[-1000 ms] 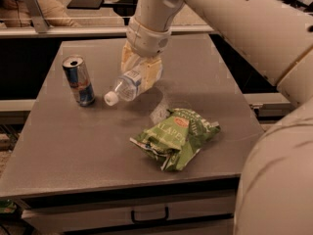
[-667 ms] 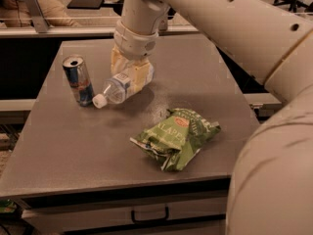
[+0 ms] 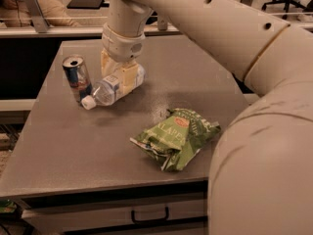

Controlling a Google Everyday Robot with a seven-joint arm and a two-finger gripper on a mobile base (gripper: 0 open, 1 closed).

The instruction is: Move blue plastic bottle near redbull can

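1. The gripper (image 3: 122, 81) was low over the table (image 3: 58, 146), jaws clamped on the blue plastic bottle (image 3: 104, 93).
2. The bottle's cap was just beside the upright redbull can (image 3: 77, 76).
3. A green chip bag (image 3: 176, 136) lay well apart.

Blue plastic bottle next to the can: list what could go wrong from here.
1. The pincer, low over the back left of the table, holds the blue plastic bottle sideways with its cap almost at the upright redbull can; a push leftward could topple that slim can.
2. Lying on its side, the bottle may roll away once released.
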